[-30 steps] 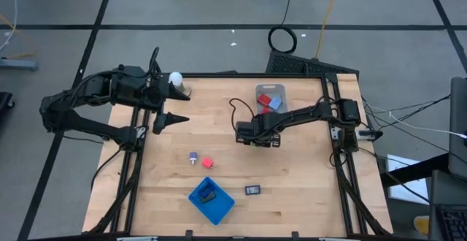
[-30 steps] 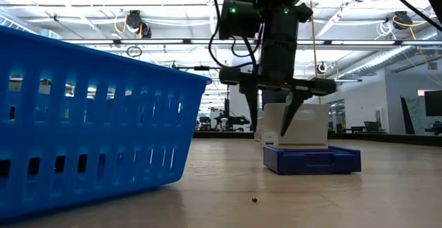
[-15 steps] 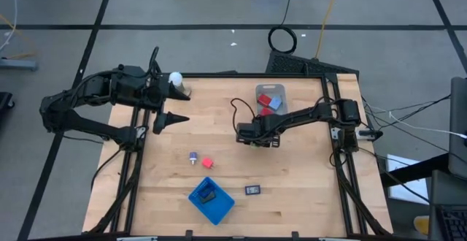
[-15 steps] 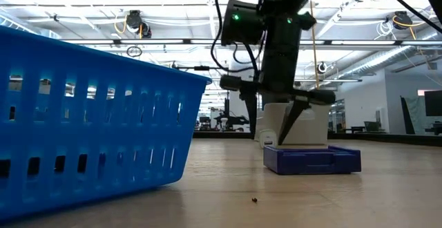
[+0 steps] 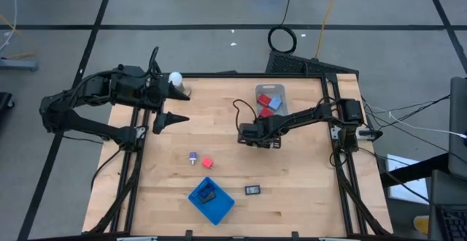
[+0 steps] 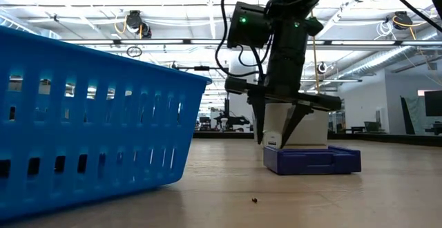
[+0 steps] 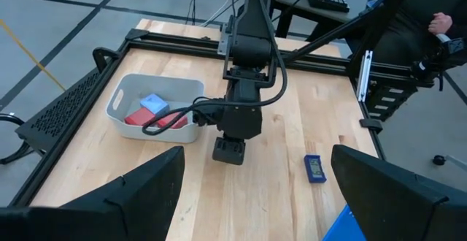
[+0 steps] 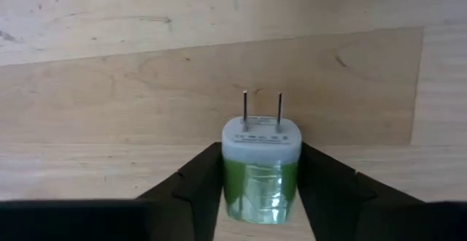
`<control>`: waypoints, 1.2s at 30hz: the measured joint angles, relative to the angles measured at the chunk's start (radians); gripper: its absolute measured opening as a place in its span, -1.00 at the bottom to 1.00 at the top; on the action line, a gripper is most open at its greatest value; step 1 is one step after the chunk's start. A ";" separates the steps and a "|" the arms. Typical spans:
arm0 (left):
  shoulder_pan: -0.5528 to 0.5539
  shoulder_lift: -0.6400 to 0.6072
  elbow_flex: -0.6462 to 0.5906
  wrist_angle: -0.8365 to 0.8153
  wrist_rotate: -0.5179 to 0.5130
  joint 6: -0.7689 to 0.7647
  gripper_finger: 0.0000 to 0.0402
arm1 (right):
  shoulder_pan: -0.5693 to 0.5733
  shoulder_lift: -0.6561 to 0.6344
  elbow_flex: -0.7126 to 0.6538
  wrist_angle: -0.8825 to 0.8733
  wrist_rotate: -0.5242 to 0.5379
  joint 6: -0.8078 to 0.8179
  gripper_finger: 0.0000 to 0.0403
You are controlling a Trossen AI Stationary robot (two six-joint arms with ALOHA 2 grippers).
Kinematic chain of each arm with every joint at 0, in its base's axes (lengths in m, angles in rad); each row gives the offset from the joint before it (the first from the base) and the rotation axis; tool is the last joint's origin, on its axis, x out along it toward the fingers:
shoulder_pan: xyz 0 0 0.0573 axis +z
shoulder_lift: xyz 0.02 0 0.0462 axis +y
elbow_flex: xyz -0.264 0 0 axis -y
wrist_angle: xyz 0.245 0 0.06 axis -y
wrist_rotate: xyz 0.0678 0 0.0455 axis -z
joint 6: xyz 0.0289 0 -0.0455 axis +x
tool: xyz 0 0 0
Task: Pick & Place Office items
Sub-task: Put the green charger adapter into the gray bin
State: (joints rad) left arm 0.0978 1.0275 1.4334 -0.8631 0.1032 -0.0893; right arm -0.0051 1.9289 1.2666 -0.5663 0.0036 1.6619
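One green plug adapter is getting clamped mid-desk as the right pincer finishes narrowing onto it, so lifting toward the clear bin looks next; left pincer is idling, spread wide.

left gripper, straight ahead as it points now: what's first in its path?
Probably the right arm's wrist, which stands dead ahead of the open left gripper over bare table. The white bin lies off to one side. Depth is unclear from the wrist view.
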 joint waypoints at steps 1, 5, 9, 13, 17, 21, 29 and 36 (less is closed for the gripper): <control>0.000 0.000 0.000 0.000 0.000 0.002 0.74 | 0.000 0.000 0.000 0.000 0.000 -0.002 -0.31; 0.000 0.000 0.000 0.000 0.000 0.002 0.74 | 0.000 0.002 -0.001 0.003 0.000 -0.025 -0.39; 0.000 0.000 0.000 0.000 -0.001 0.002 0.74 | 0.000 0.002 -0.001 0.005 0.005 -0.034 -0.39; 0.000 0.000 0.000 0.000 -0.001 0.002 0.74 | 0.006 -0.019 -0.004 0.009 0.041 -0.043 -0.39; 0.000 0.000 0.000 0.000 -0.002 0.003 0.74 | 0.015 -0.054 -0.005 0.024 0.101 -0.057 -0.39; 0.000 0.000 0.000 0.000 -0.028 0.000 0.74 | 0.026 -0.115 -0.003 0.029 0.160 -0.095 -0.39; 0.000 0.000 0.000 0.045 -0.062 -0.049 0.74 | 0.056 -0.255 -0.003 0.070 0.214 -0.271 -0.39; 0.000 0.000 0.001 0.177 -0.088 -0.157 0.74 | 0.079 -0.439 -0.002 0.054 0.264 -0.466 -0.39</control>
State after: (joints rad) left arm 0.0978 1.0275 1.4342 -0.6860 0.0150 -0.2467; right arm 0.0742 1.4897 1.2647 -0.5122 0.2674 1.1959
